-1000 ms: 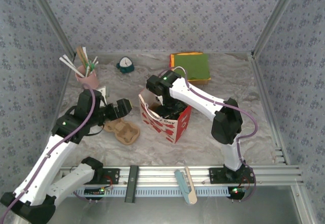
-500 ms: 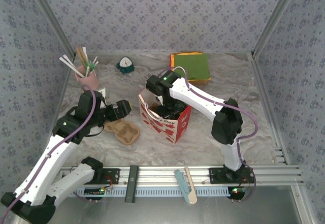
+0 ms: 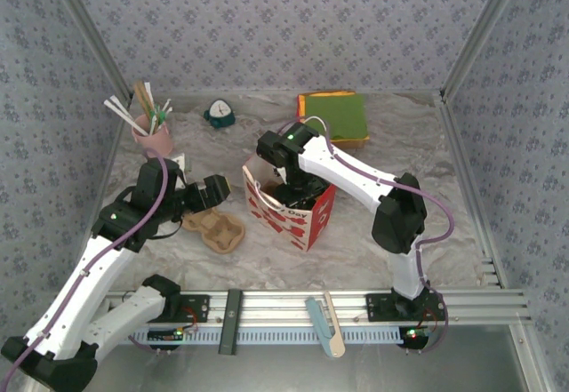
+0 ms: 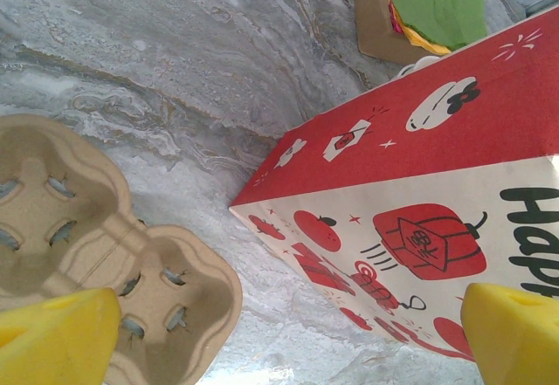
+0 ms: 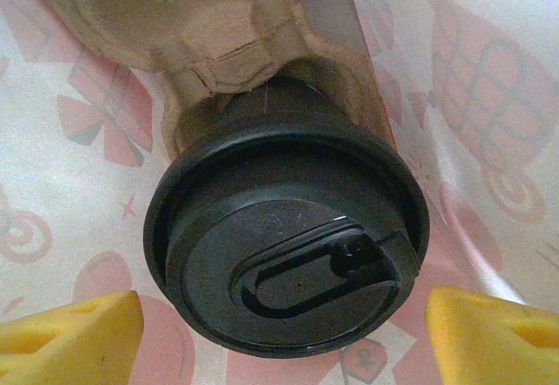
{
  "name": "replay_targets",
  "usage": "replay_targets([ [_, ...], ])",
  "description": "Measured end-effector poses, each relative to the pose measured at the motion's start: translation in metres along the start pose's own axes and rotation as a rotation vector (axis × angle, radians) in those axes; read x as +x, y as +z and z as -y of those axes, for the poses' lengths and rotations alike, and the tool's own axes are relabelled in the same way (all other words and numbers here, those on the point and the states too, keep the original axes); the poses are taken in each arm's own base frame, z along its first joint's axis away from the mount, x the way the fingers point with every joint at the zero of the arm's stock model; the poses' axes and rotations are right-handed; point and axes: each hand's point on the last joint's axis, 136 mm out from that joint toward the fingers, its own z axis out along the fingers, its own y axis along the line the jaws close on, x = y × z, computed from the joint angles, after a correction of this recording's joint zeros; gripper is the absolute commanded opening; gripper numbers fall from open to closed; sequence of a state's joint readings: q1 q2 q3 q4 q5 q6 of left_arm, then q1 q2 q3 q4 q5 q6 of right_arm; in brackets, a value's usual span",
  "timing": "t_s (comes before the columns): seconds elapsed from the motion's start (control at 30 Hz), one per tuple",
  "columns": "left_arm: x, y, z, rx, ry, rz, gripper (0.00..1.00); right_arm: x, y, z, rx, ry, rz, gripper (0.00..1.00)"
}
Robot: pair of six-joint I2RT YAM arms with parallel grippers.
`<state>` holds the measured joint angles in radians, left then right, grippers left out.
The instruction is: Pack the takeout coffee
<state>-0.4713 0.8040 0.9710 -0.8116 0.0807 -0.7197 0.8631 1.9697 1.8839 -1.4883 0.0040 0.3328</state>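
A takeout coffee cup with a round black lid point(image 5: 288, 245) sits in a pocket of a brown cardboard carrier point(image 5: 218, 36) inside the red and white paper bag point(image 3: 302, 219). My right gripper point(image 5: 281, 334) reaches down into the bag and is open, its yellow fingertips point(image 5: 70, 337) on either side of the lid with gaps showing. My left gripper point(image 4: 288, 341) is open and holds nothing. It hovers well above the table between an empty cardboard carrier point(image 4: 79, 228) and the bag's printed side point(image 4: 419, 210). In the top view the left gripper point(image 3: 213, 192) is just left of the bag.
The empty carrier point(image 3: 216, 230) lies on the table in front of the left gripper. A pink cup of straws and sticks point(image 3: 154, 134) stands at the back left, a teal timer point(image 3: 219, 114) at the back, and a green and orange stack point(image 3: 336, 116) at the back right.
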Motion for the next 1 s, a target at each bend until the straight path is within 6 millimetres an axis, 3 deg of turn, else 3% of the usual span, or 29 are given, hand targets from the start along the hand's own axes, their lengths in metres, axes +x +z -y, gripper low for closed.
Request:
replay_targets([
  [1.0, 0.0002, 0.0007, 0.0000, -0.001, 0.000, -0.002, 1.00, 0.0013, -0.0055, 0.0011, 0.005, 0.010, 0.009, 0.85],
])
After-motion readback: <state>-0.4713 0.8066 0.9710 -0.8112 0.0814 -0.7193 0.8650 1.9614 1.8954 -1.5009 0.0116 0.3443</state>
